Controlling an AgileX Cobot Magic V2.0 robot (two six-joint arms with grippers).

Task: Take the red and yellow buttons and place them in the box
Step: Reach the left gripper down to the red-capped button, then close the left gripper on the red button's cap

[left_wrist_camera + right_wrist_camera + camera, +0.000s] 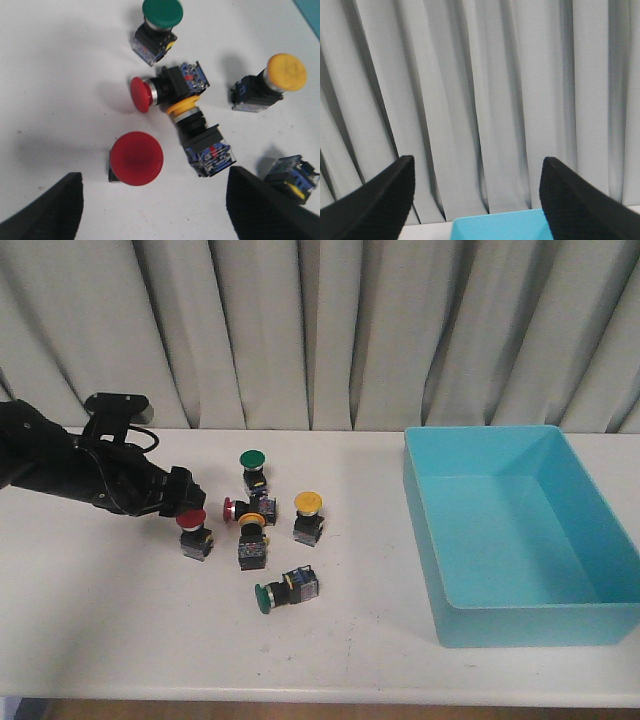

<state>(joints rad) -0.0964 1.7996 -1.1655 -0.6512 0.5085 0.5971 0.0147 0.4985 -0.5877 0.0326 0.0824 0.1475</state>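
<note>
Left hand (152,210) spread wide, grasping nothing, hovering over upright red button (136,158) between its fingers. Tipped red button (167,90), tipped yellow button (197,132), upright yellow button (270,82) just beyond. Right hand (476,200) also spread, empty, facing curtain.

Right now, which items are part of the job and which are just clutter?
Job: red button upright; red button on its side; yellow button upright; yellow button lying; box.
Clutter: green button upright; green button lying.
</note>
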